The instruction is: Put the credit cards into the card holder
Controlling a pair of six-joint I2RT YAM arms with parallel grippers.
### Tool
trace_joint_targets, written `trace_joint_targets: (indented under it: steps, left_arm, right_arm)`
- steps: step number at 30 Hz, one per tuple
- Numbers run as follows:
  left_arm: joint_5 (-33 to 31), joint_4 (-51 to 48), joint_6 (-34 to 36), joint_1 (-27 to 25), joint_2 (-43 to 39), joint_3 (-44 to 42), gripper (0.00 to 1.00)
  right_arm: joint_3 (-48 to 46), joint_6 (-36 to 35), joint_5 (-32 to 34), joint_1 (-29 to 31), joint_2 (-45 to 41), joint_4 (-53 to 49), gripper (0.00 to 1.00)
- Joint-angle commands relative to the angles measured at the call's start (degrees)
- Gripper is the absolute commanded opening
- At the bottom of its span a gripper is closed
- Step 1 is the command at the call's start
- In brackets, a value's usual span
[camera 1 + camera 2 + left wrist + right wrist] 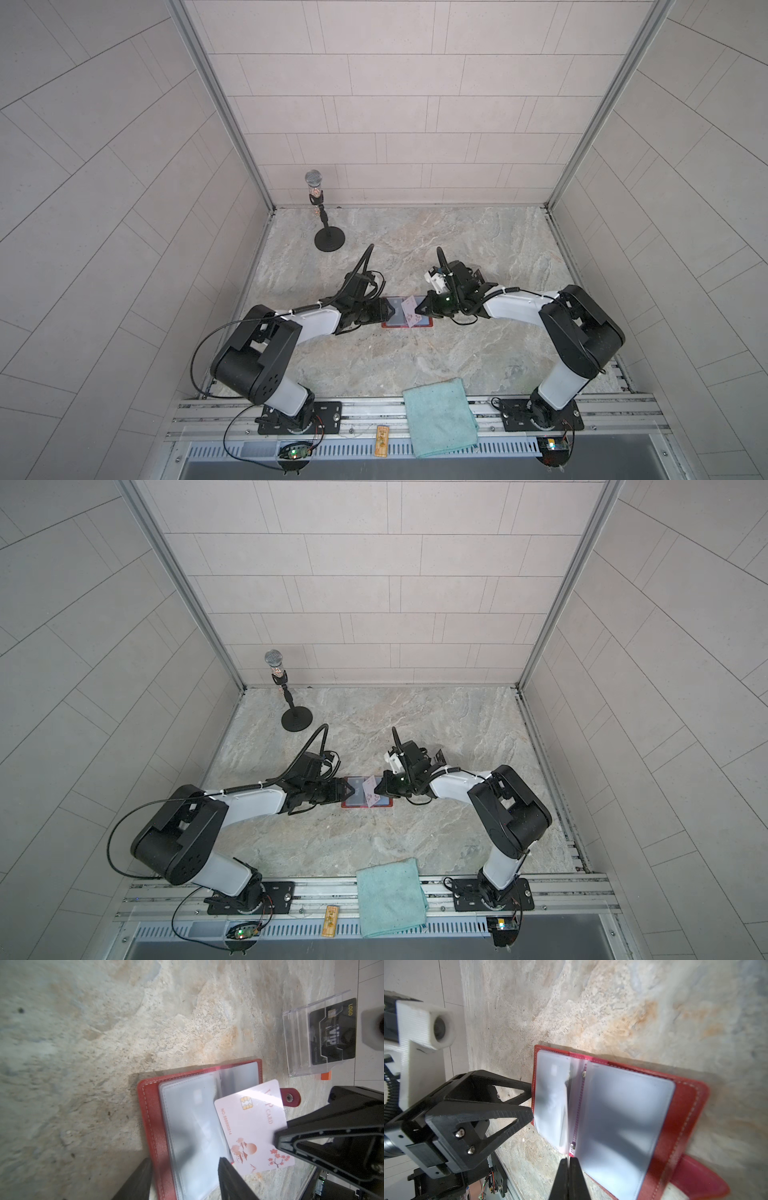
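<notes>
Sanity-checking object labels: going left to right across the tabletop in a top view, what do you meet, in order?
microphone stand → left gripper → card holder → right gripper. The pale card held by the right gripper overlaps the card holder, so it is left out.

You see a red card holder (153, 1126) with white stitching and frosted clear sleeves. The pale pink card (253, 1118) bears a gold chip, orange-red lettering and blossom drawings. The black card (332, 1030) carries white lettering and a gold word. The surface (104, 1043) is marbled grey-beige with rusty patches; the cloth (440, 415) is teal.
</notes>
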Motion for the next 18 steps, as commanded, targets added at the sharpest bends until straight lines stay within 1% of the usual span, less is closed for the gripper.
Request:
trace_joint_targets:
  steps: [1,4,12,18]
  left_arm:
    - [-0.7,-2.4,0.3,0.2,1.4,-1.0,0.56]
    - [-1.0,-2.5,0.3,0.2,1.6,-1.1,0.54]
    - [-1.0,-2.5,0.2,0.2,2.2,-0.8,0.51]
    - [-0.8,-2.5,0.2,0.2,2.1,-0.8,0.51]
  right_arm:
    - [-1.1,0.5,1.7,0.3,-0.6,-0.7,0.00]
    - [-0.8,-0.6,2.9,0.3,-1.7,-2.5,0.00]
    - [-0.9,-1.0,3.1,0.3,-2.4,-3.1,0.00]
    - [-0.8,-1.1,2.7,0.3,-2.2,-3.2,0.00]
